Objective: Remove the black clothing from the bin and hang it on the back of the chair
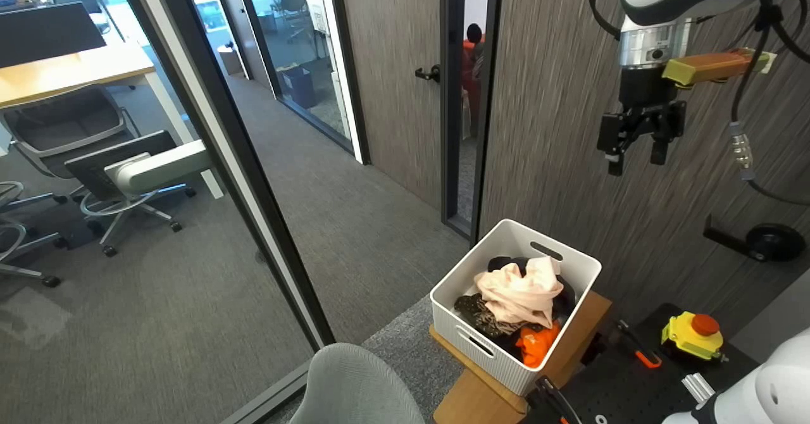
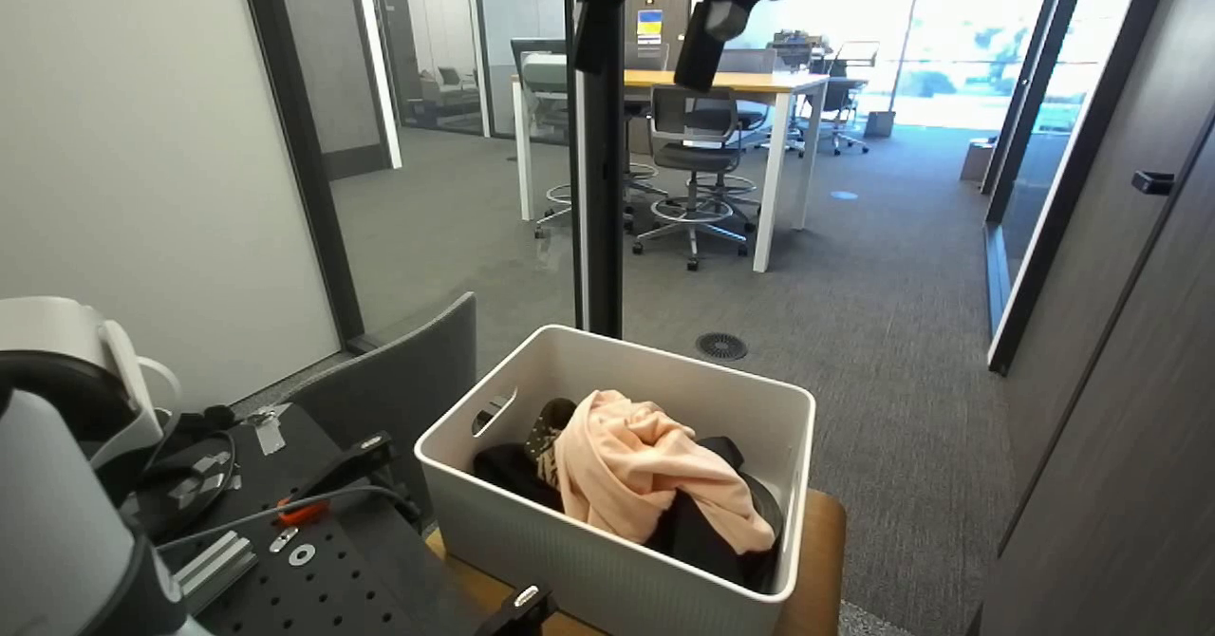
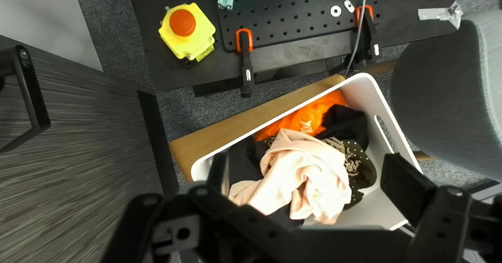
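A white bin (image 1: 506, 373) (image 2: 607, 574) (image 3: 362, 94) holds a heap of clothes. Black clothing (image 1: 566, 294) (image 2: 700, 536) (image 3: 347, 123) shows in parts at the sides and under a pale pink cloth (image 1: 519, 291) (image 2: 636, 465) (image 3: 302, 168), which covers much of it. The grey chair (image 1: 357, 386) (image 2: 408, 380) (image 3: 435, 98) stands beside the bin, its back bare. My gripper (image 1: 636, 161) (image 2: 645, 71) (image 3: 306, 172) is open and empty, high above the bin; its fingers stand wide apart in the wrist view.
An orange cloth (image 1: 536, 346) (image 3: 306, 117) and a patterned dark cloth (image 1: 478, 313) (image 3: 359, 168) also lie in the bin. A wooden stand (image 1: 455, 402) supports it. A yellow stop button (image 1: 693, 335) and clamps (image 3: 246, 66) are on the black table. A wood-panelled wall (image 1: 550, 126) is close by.
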Robot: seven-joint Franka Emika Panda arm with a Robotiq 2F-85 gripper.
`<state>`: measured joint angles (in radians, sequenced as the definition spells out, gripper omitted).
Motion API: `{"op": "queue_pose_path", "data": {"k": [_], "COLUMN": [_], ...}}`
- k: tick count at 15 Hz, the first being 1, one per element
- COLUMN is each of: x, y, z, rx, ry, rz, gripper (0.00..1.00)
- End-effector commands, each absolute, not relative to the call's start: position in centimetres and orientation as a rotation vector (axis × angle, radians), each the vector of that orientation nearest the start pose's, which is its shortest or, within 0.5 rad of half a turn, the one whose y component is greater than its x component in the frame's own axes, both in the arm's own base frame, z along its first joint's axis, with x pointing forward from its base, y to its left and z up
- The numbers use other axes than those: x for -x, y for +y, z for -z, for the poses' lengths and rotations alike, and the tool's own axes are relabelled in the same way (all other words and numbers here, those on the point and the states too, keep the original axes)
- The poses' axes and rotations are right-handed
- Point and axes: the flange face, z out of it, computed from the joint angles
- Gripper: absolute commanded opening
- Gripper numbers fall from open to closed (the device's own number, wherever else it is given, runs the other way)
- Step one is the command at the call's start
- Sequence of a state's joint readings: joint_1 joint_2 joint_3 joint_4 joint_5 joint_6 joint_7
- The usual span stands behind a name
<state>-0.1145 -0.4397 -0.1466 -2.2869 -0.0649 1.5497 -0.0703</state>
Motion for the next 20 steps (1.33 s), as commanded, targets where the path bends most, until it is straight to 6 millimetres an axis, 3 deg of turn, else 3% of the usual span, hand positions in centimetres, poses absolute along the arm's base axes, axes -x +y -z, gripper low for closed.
{"op": "queue_pose_path", "data": {"k": [1, 6, 12, 20], "x": [-37.9, -39.3, -39.6, -40.7], "y": [-11.5, -12.9, -14.5, -16.3], "z": [-47.6, -41.4, -33.7, -23.0], "rx": [3.114, 3.161, 3.135, 3.042], "ry": [0.176, 0.026, -0.061, -0.4], "rz": [-0.441, -0.332, -0.229, -0.141], "gripper": [1.0, 1.0, 1.0, 1.0]}}
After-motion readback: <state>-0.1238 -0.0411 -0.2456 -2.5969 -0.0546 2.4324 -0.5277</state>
